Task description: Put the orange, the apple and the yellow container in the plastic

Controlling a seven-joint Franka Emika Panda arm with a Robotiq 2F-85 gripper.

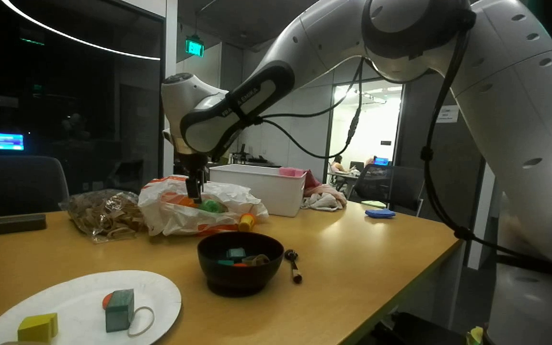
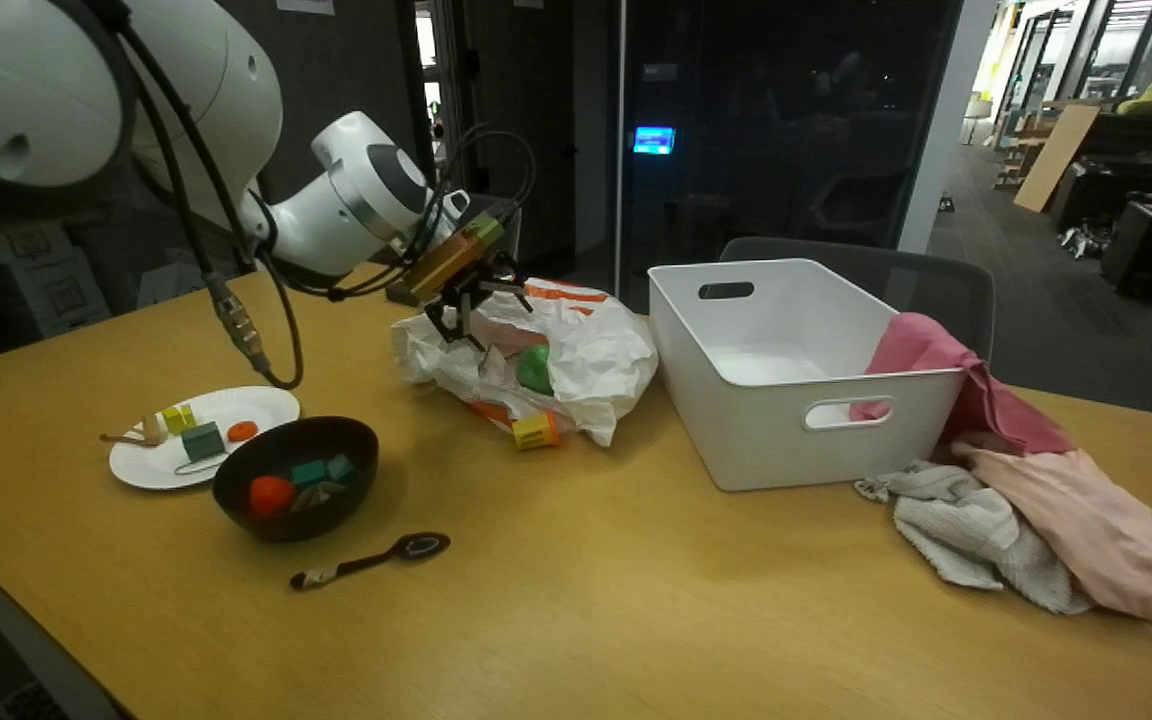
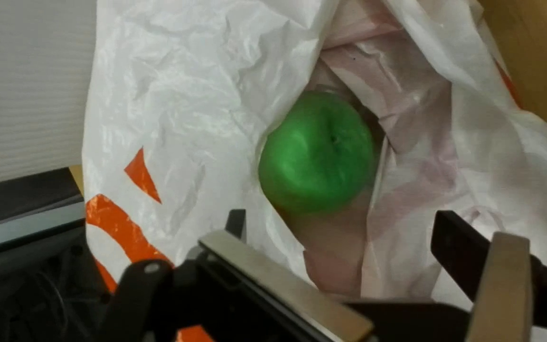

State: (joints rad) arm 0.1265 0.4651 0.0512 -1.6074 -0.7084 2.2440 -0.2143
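A white plastic bag (image 1: pixel 242 197) with orange print lies crumpled on the table, also in an exterior view (image 2: pixel 606 350). A green apple (image 3: pixel 316 152) rests in its opening; it shows in both exterior views (image 1: pixel 212 206) (image 2: pixel 534 369). The yellow container (image 2: pixel 536 430), with an orange end, lies on its side at the bag's edge (image 1: pixel 247 222). An orange patch (image 1: pixel 185 199) shows behind my fingers; I cannot tell whether it is the orange or print. My gripper (image 3: pixel 340 225) is open and empty above the bag, beside the apple (image 1: pixel 196 195) (image 2: pixel 504 325).
A white bin (image 2: pixel 816 430) with cloths (image 2: pixel 1066 520) stands beside the bag. A black bowl (image 1: pixel 240 282) of small pieces, a spoon (image 2: pixel 376 562) and a white plate (image 1: pixel 79 287) are nearer. A clear bag (image 1: pixel 108 213) and a dark block (image 1: pixel 10 225) lie beyond.
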